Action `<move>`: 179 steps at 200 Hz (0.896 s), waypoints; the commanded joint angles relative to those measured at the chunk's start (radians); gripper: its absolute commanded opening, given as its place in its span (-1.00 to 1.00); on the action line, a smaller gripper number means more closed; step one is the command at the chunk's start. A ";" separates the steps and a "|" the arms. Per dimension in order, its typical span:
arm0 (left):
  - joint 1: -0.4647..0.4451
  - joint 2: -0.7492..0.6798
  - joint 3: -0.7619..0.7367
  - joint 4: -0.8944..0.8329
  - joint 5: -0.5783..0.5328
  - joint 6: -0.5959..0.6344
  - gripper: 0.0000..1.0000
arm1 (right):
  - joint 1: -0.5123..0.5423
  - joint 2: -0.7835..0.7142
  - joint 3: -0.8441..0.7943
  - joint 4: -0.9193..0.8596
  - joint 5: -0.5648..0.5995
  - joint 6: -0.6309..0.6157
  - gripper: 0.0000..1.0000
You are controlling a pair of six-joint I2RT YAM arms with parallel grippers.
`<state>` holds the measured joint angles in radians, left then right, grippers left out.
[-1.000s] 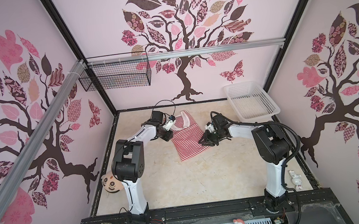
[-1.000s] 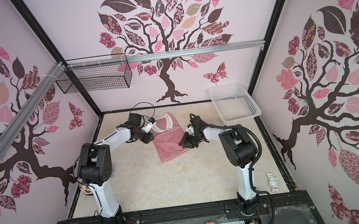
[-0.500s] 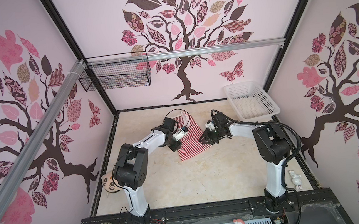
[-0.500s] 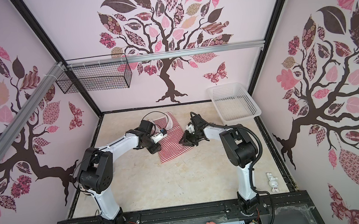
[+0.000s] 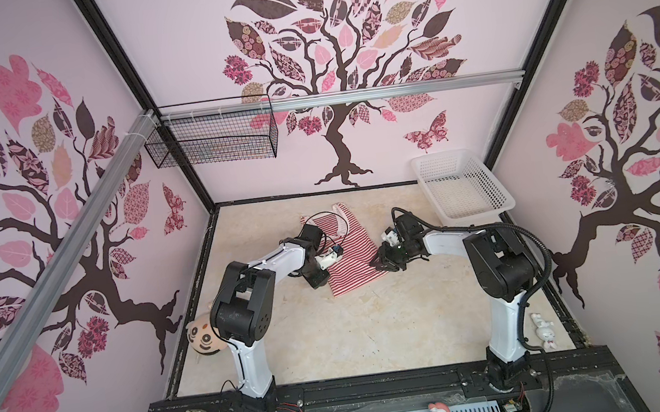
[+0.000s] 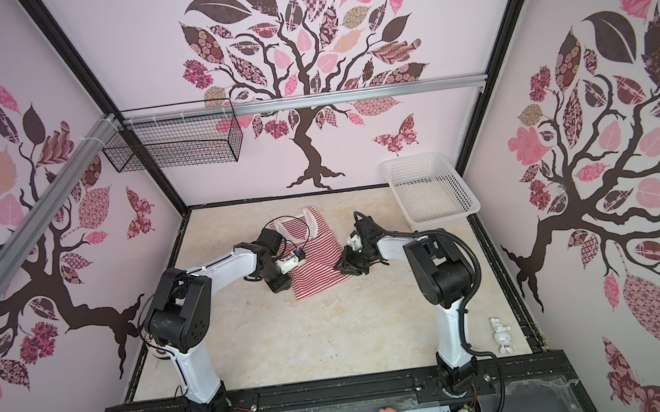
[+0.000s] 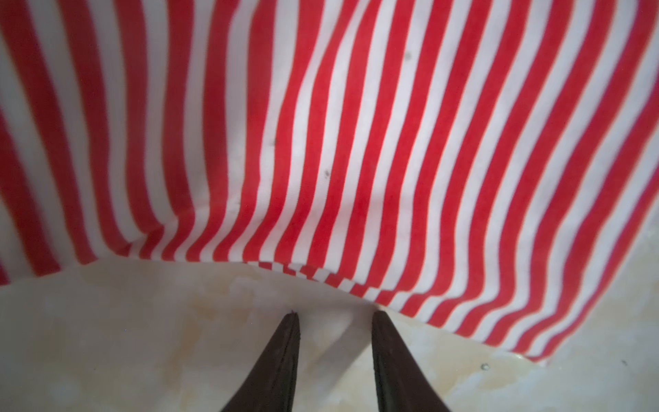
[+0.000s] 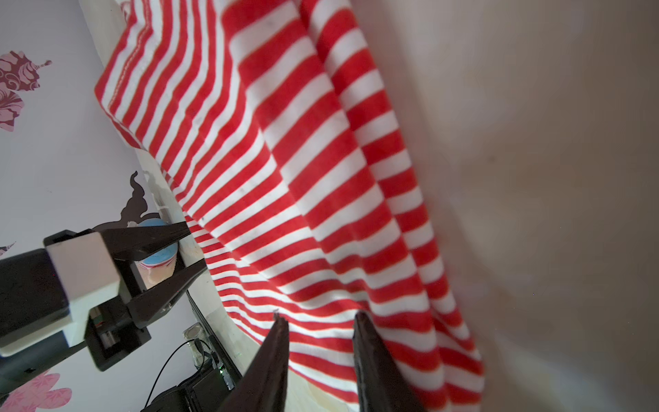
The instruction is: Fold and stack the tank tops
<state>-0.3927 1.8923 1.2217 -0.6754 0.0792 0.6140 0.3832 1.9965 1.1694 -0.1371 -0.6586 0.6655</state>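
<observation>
The red-and-white striped tank top (image 5: 353,261) (image 6: 318,266) lies flat on the beige table (image 5: 354,338), straps toward the back wall. My left gripper (image 5: 321,280) (image 6: 282,284) sits low at its near left edge. In the left wrist view this gripper (image 7: 336,314) is open over bare table, with the tank top's (image 7: 356,142) edge just ahead of the tips. My right gripper (image 5: 378,261) (image 6: 341,266) is at the right edge. In the right wrist view it (image 8: 320,315) stands open with the tank top (image 8: 303,178) under its tips, and the left gripper (image 8: 197,246) shows across the cloth.
A white plastic basket (image 5: 462,185) stands at the back right corner. A black wire basket (image 5: 212,140) hangs on the back rail. A plush doll's head (image 5: 202,339) lies at the left table edge, and a small white figure (image 5: 544,330) at the right edge.
My left gripper has moved from the strap end of the tank top along its left edge toward the near corner. The right gripper has stayed at the right edge.
</observation>
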 commanded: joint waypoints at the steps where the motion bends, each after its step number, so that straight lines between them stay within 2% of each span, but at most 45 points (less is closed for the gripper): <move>1: 0.009 -0.073 -0.038 -0.009 -0.027 0.022 -0.27 | 0.001 -0.022 -0.002 -0.020 0.013 -0.001 -0.31; 36: -0.002 -0.167 0.013 -0.019 0.076 -0.042 -0.19 | 0.005 -0.083 0.034 -0.043 0.004 -0.005 -0.30; 71: -0.033 -0.116 0.065 -0.010 0.162 -0.090 -0.15 | 0.002 -0.048 0.096 -0.047 0.013 0.001 -0.28; 99: -0.041 -0.032 0.106 -0.016 0.173 -0.103 -0.15 | 0.000 0.021 0.193 -0.051 0.005 0.008 -0.28; 126: -0.056 -0.008 0.099 -0.025 0.186 -0.108 -0.15 | -0.007 0.105 0.334 -0.070 0.000 0.018 -0.28; 153: -0.070 -0.003 0.064 -0.019 0.157 -0.099 -0.16 | -0.023 0.227 0.492 -0.103 -0.029 0.050 -0.29; 179: -0.071 -0.001 0.031 -0.012 0.116 -0.091 -0.17 | -0.030 0.296 0.546 -0.071 -0.049 0.104 -0.30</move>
<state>-0.4618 1.8877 1.2881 -0.6888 0.2230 0.5201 0.3637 2.2246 1.6592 -0.1856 -0.6785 0.7158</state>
